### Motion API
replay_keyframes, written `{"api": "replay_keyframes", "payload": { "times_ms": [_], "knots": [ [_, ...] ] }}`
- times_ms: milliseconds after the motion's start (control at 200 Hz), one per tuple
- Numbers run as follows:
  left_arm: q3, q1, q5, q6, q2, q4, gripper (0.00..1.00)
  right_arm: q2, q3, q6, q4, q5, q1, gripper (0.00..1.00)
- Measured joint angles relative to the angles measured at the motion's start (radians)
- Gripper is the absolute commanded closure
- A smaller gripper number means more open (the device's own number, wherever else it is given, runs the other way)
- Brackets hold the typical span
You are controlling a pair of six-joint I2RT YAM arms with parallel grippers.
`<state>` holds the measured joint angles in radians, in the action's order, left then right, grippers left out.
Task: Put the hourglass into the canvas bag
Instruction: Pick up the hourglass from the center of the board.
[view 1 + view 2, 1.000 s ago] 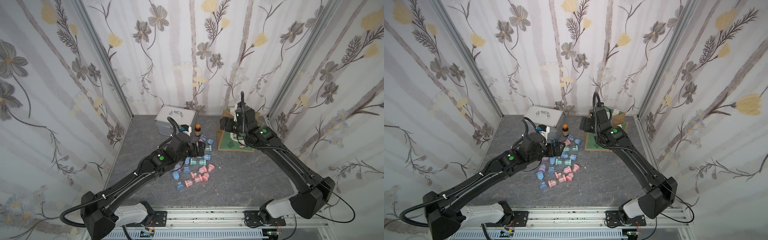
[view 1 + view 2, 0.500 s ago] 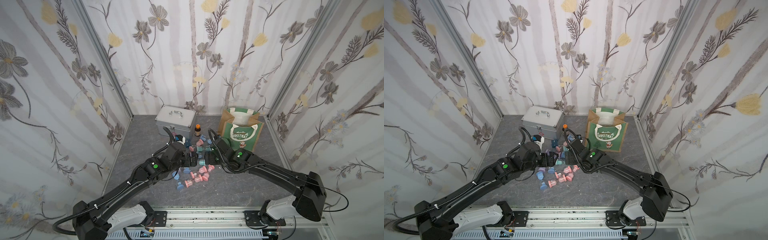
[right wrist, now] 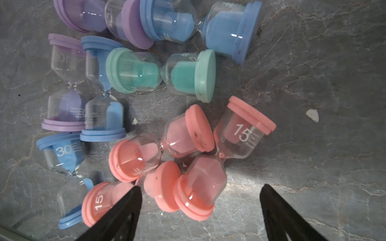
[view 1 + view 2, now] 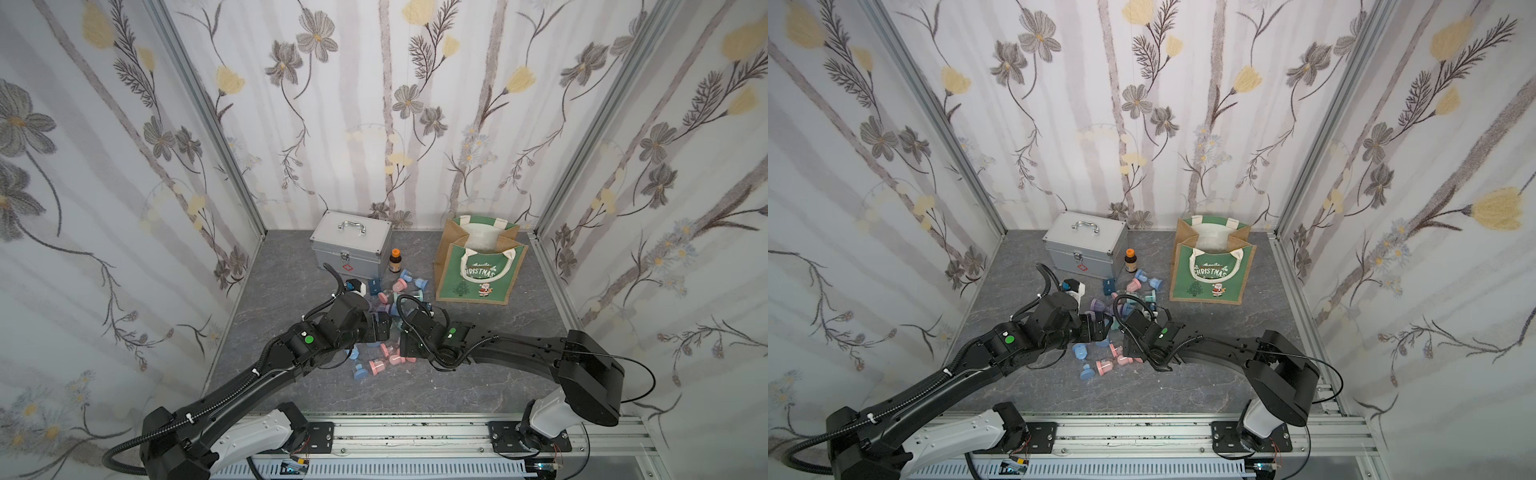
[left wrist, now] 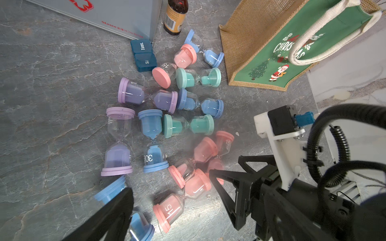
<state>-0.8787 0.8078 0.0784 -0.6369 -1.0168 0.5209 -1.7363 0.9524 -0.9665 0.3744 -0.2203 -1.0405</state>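
Over the middle of the desk [image 4: 419, 386], low above a heap of hourglasses [image 5: 167, 116]:

- Right gripper [image 3: 200, 186]: jaws are held wide and nothing is gripped. One capped end of a pink hourglass [image 3: 208, 177] is seen between the two tips. It lies on its side on the desk, and its other bulb, marked 15, points away from the gripper. Contact cannot be made out.
- Left gripper [image 4: 381, 328]: it is set just beside the right one, over the same heap. Both fingers are shown in the left wrist view, held wide apart.
- Hourglasses: they are scattered on their sides, touching one another, with pink, blue, teal and purple caps. The pink ones are nearest the right gripper.
- Blue boxes [image 5: 144, 54]: two are found at the far edge of the heap, by the corner of the silver case [image 4: 353, 245].
- Brown bottle [image 4: 395, 261]: it stands upright, just beside the case.
- Canvas bag [image 4: 478, 274]: it stands upright and open-mouthed toward the back right, well apart from both grippers. The nearest hourglasses lie just beside its base.
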Motion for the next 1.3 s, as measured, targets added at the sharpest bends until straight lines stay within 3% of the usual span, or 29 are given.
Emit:
{"api": "replay_keyframes", "payload": {
  "times_ms": [380, 1299],
  "knots": [
    [0.011, 0.000, 0.008, -0.010, 0.004, 0.004, 0.00, -0.047, -0.045, -0.036, -0.002, -0.043, -0.002, 0.21],
    [0.000, 0.000, 0.004, -0.010, -0.045, -0.002, 0.00, -0.054, -0.113, -0.046, 0.031, -0.102, -0.038, 0.58]
  ]
}}
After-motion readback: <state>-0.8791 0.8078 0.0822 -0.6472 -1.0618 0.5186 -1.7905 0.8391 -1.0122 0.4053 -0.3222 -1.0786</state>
